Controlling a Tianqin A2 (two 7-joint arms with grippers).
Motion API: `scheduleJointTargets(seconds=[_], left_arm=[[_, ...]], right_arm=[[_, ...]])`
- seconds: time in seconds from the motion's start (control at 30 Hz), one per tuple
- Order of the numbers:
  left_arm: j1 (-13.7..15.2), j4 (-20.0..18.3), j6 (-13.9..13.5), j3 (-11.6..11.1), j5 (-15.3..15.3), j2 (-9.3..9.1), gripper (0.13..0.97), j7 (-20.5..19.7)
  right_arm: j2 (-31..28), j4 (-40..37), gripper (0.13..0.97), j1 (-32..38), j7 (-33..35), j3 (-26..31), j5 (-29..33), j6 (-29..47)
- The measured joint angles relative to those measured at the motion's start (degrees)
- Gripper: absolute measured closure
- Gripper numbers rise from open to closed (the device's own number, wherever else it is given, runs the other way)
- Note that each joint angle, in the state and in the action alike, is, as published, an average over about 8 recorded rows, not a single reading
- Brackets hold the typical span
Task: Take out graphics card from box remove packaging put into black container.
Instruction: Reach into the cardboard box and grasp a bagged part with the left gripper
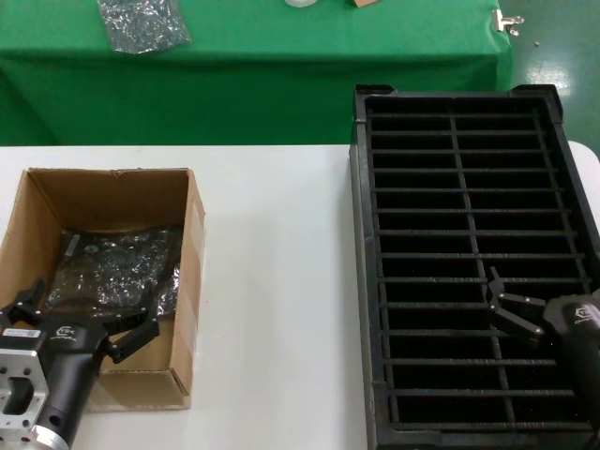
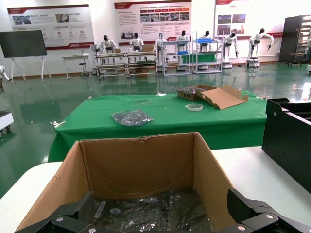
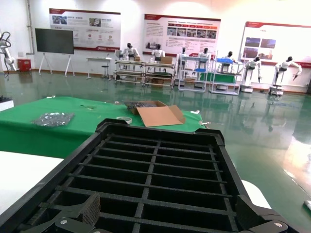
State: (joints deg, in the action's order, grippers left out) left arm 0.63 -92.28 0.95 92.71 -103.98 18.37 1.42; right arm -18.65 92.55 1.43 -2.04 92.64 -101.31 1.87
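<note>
The brown cardboard box (image 1: 192, 281) stands open on the left of the white table. Inside it lies the packaging (image 1: 117, 272), a wrinkly silvery bag; the graphics card shows only as a dark shape through it. My left gripper (image 1: 89, 314) is open at the box's near end, both fingers over the box. In the left wrist view the fingers (image 2: 243, 206) flank the bag (image 2: 155, 213) below the gripper (image 2: 161, 201). The black container (image 1: 469, 122) fills the right side. My right gripper (image 1: 506, 305) hovers open over its near slots (image 3: 160, 160).
Behind the white table (image 1: 272, 281) stands a green-covered table (image 1: 281, 56) with a smaller lumpy silvery bag (image 1: 142, 23), another opened cardboard box (image 2: 221, 96) and a tape roll (image 2: 194, 107). Bare tabletop separates the box from the black container.
</note>
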Motion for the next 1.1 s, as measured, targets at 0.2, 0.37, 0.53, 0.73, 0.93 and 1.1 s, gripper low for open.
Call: scheduleJointTargets(seconds=[0.2, 0.37, 0.53, 0.73, 0.93, 1.1], left_arm=[[0.0, 0.0, 0.0, 0.0, 0.0, 0.00, 0.132, 0.0], [0.1, -0.1, -0.4, -0.2, 0.3, 0.40, 0.132, 0.3], [1.1, -0.5, -1.4, 0.8, 1.4, 4.65, 0.132, 1.1], [5.4, 1.2, -5.4, 4.4, 7.1, 15.14, 0.132, 1.5], [14.4, 7.4, -13.7, 8.7, 18.7, 22.86, 0.132, 4.5], [24.9, 15.3, -21.1, 13.9, 27.5, 24.77, 0.132, 9.9]], right_arm=[[0.0, 0.0, 0.129, 0.0, 0.0, 0.0, 0.0, 0.0], [0.0, 0.0, 0.129, 0.0, 0.0, 0.0, 0.0, 0.0], [0.0, 0.0, 0.129, 0.0, 0.0, 0.0, 0.0, 0.0], [0.0, 0.0, 0.129, 0.0, 0.0, 0.0, 0.0, 0.0], [0.0, 0.0, 0.129, 0.0, 0.0, 0.0, 0.0, 0.0], [0.0, 0.0, 0.129, 0.0, 0.0, 0.0, 0.0, 0.0]])
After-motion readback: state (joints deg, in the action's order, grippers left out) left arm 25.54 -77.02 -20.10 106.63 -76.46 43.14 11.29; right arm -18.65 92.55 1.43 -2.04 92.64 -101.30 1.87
